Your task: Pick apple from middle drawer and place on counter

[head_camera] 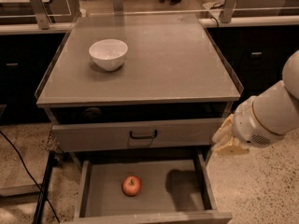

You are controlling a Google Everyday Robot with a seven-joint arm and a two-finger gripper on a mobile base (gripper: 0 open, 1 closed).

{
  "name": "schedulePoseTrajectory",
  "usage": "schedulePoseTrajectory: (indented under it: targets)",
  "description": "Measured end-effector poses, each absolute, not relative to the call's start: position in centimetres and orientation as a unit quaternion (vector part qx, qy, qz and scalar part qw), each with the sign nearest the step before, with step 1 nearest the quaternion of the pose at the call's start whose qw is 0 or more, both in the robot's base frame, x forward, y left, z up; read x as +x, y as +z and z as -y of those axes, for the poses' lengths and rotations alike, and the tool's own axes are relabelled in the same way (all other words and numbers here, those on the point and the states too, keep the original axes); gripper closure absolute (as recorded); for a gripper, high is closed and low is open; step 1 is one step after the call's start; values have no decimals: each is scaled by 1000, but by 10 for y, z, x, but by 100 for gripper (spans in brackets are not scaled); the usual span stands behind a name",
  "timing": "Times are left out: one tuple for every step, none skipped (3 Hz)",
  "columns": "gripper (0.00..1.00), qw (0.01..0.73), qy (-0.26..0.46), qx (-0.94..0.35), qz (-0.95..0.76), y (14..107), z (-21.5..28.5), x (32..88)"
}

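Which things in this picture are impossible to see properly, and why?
All in the camera view.
Gripper, low at the right side of the cabinet: partly hidden behind the wrist of the arm.
Arm: cut off by the right edge.
Drawer: front face cut off by the bottom edge.
Gap under the counter: too dark to see inside.

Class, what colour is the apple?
The apple is red with yellowish patches, camera view; hand hangs right of drawer.
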State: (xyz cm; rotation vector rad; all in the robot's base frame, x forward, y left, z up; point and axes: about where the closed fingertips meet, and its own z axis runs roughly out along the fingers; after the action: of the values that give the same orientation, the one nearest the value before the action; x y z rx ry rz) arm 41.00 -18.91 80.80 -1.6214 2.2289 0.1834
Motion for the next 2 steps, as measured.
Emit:
schedulePoseTrajectory:
  targets:
    - [88,189,65,-577,-792,810,189,411]
    - [100,184,102,-579,-788,768,182,407]
